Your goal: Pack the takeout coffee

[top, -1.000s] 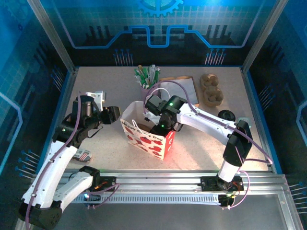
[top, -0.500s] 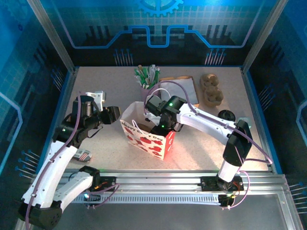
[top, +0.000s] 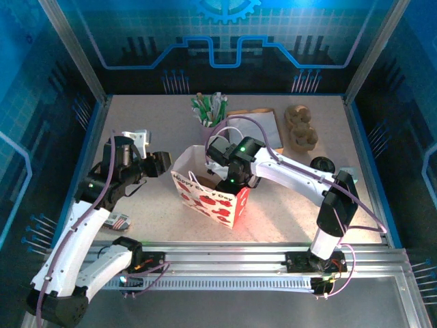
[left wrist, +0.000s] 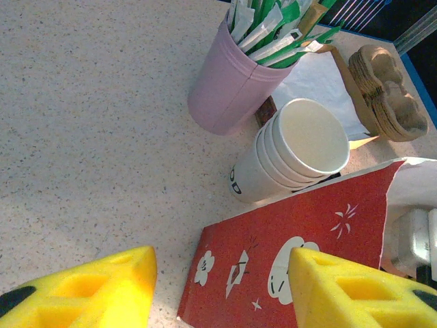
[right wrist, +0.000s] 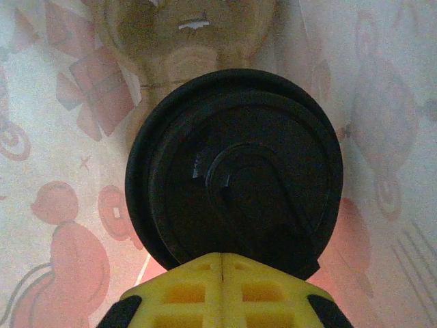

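The takeout coffee stands upright, lidded, inside the gift bag at the middle of the desk, directly beneath my right end effector, whose fingers are pressed together. My left end effector, spread and empty, is farther off.

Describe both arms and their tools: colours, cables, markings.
The left arm and right arm have white links, black joints and a green light each. A purple cable runs along each. The left tool and right tool have yellow fingers with moulded rectangular pockets and black patches. No lettering legible.
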### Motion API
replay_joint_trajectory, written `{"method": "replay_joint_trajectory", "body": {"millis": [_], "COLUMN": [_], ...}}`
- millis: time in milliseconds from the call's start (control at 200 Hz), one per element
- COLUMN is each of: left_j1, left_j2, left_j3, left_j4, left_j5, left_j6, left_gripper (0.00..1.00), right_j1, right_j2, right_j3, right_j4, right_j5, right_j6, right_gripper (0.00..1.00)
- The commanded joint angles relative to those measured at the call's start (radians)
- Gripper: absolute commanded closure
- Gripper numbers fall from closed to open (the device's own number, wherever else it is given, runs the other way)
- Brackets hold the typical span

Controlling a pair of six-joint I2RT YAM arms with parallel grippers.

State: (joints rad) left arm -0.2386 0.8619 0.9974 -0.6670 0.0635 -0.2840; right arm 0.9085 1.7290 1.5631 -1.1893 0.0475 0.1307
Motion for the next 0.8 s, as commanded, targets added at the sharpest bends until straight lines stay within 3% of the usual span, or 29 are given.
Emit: {"method": "replay_joint_trajectory", "body": {"millis": [0,795], "left_j1": [0.007,0.007], "left_j2": [-0.017,-0.013], "left_j3": [-0.016,-0.016], "left_j4": [0.012,0.012], "left_j5": [-0.014,-0.014], "left_j6": [0.026,0.028], "left_gripper": [0.46,0.45], "right_j1": [-0.008,0.005], "right_j2": [0.061,0.045], "right_j3": [-0.028,0.213], "right_j4": [-0.034,-0.132], "right_j5": [0.024,0.045], "right_j6": [0.011,-0.006], "right_gripper": [1.0,0.93]}}
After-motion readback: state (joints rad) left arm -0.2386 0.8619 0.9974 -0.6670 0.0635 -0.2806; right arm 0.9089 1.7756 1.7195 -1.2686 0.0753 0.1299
